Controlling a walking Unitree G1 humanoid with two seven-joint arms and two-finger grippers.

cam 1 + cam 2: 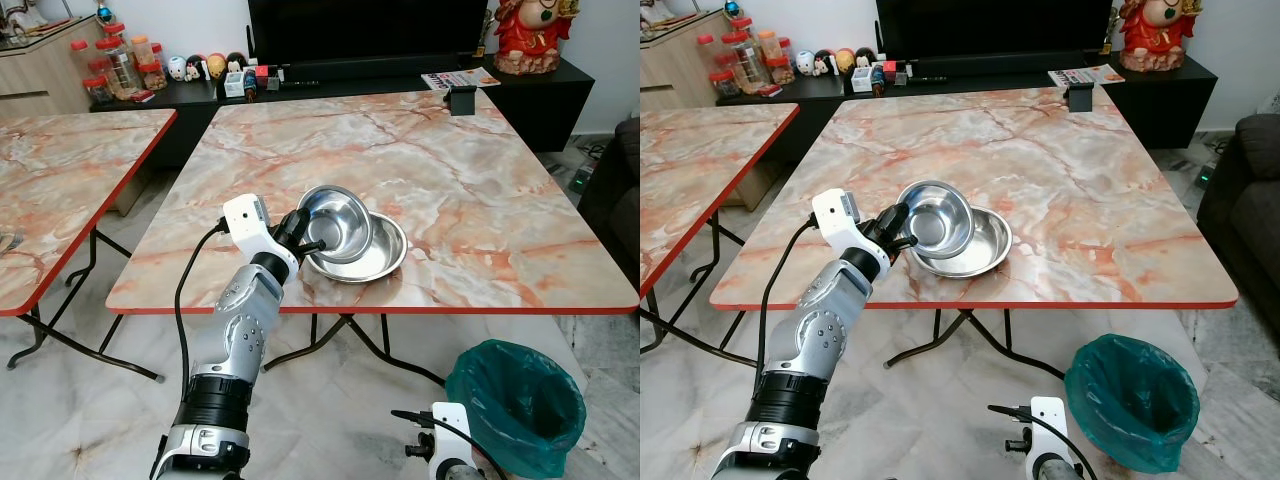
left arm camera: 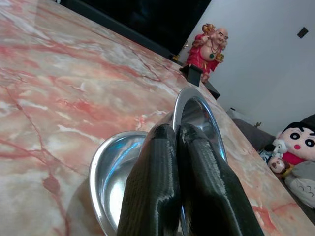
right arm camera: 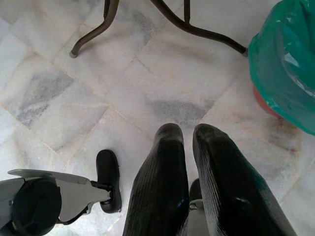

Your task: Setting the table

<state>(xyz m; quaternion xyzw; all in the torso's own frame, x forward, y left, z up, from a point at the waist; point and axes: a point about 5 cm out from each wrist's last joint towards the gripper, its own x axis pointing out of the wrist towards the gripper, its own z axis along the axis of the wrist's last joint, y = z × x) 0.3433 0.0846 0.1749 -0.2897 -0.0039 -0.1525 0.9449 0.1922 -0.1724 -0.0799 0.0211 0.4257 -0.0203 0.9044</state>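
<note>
A steel bowl (image 1: pixel 337 221) is held tilted above a second bowl (image 1: pixel 377 255), lying flat near the tabletop's (image 1: pixel 480 180) front edge.

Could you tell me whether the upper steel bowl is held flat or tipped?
Tipped. The left gripper pinches the upper bowl's rim, holding the whole bowl above the lower bowl.

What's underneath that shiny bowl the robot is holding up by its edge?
Under the tilted steel bowl, pinched at its rim by the left gripper, lies a second steel bowl on the marble table. The upper bowl covers part of the lower one's inside, so anything there is hidden.
</note>
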